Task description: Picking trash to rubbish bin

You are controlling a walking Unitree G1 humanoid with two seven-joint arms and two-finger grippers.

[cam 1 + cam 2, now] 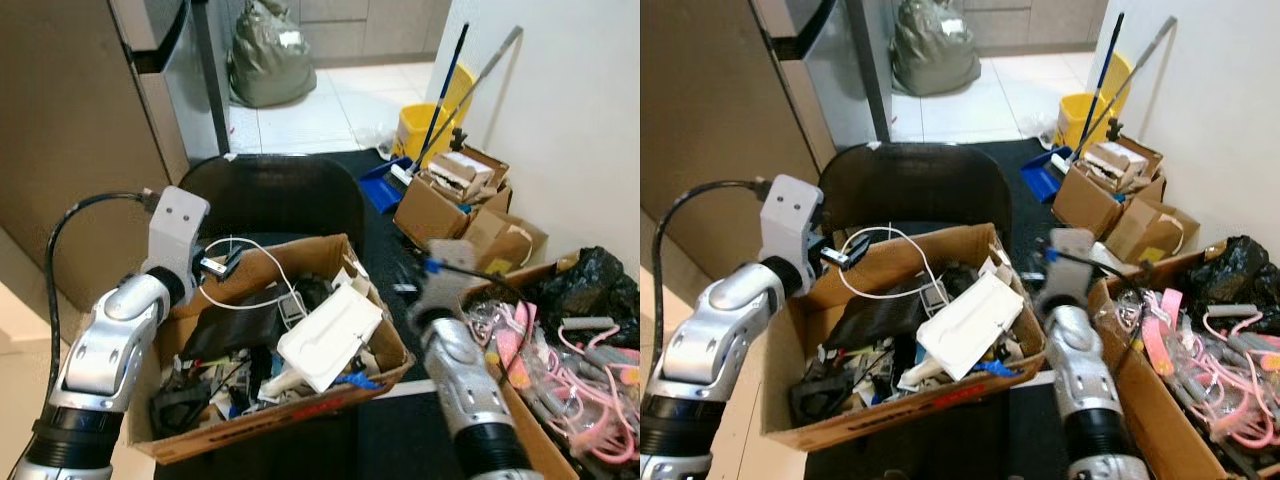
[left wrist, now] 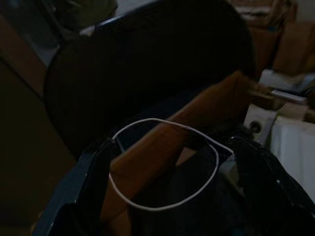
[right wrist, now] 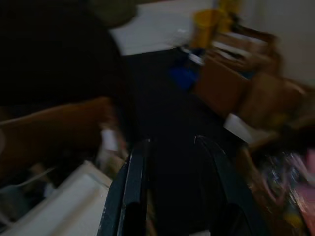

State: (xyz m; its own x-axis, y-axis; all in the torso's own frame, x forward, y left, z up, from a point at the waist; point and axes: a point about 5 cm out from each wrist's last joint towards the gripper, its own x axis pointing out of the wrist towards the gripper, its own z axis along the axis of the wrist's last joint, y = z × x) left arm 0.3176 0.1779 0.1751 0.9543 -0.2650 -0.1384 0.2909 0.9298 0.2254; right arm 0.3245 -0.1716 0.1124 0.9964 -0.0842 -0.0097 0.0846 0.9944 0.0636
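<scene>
From the head cameras I look down on an open brown cardboard box [image 1: 300,395] crammed with trash: dark plastic scraps, a flat white polystyrene tray [image 1: 328,335] lying on top, and a thin white cable [image 1: 255,275] looped over the far wall of the box. Directly behind that wall stands a black chair, its backrest toward me.

My left tool [image 1: 222,263] is raised at the box's far left corner. The left wrist view shows its two black fingers [image 2: 93,172] spread wide, with the white cable arcing from one finger across to the other. Whether the cable is caught on the fingertips or just lying across them I cannot tell; the fingers are not pressed together on it. The chair's backrest lies straight ahead of this tool, just past the cardboard edge, and the left arm is clearly the nearer one to the cable.

My right tool [image 3: 167,167] hangs over the dark mat between the trash box and a second cardboard box of pink cords with foam handles; its fingers stand apart and hold nothing.

The loop's long run lies across the tool's opening.
</scene>
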